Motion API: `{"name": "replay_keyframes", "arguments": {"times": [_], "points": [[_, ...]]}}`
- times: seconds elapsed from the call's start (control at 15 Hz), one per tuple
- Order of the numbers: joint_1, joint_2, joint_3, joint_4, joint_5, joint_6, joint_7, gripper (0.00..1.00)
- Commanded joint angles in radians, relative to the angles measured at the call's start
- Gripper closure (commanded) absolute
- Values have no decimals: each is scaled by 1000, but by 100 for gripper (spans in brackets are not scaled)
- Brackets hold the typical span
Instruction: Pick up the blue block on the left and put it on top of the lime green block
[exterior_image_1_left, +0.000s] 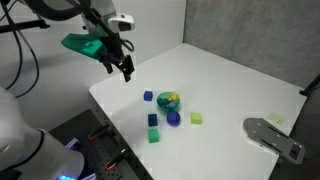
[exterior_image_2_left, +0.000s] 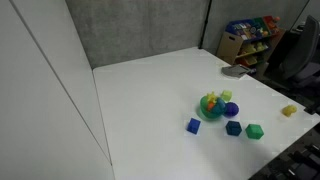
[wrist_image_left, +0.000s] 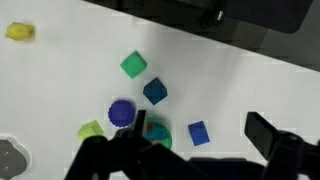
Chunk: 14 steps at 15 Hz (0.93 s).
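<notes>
Hidden: the bowl (wrist_image_left: 157, 131) is half covered by the dark claw at the bottom of the wrist view (in both exterior views it reads as a green bowl with small colourful toys in it).
Cut off: a grey object (wrist_image_left: 9, 155) runs out of the wrist view's lower left corner; in an exterior view (exterior_image_1_left: 272, 136) it lies whole at the lower right.
Hard to make out: the wrist view is blurred and the block edges are soft.
Claw: the gripper (exterior_image_1_left: 124, 68) hangs in the upper left of the frame above the table (exterior_image_1_left: 220, 80). It is released, with fingers (wrist_image_left: 272, 140) spread wide and nothing between them.
Blue block (exterior_image_1_left: 148, 96): on the table, just left of the bowl, well apart from the claw.
Lime block (exterior_image_1_left: 196, 118): right of centre, alone on the table.
In the way: the bowl and a violet piece (exterior_image_1_left: 173, 118) lie between the two.
Others: a teal block (exterior_image_1_left: 153, 119), a green block (exterior_image_1_left: 154, 134) just below it, and a yellow piece (exterior_image_2_left: 289, 111) at the right edge.
</notes>
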Motion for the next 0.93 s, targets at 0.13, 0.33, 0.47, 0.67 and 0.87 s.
{"name": "replay_keyframes", "arguments": {"times": [0.13,0.33,0.47,0.67,0.87], "points": [[1,0,-1,2,0,-2,1,0],[20,24,14,4,17,22,12,0],[37,43,21,13,34,36,17,0],[65,78,39,29,75,75,30,0],[89,125,63,54,116,116,53,0]]}}
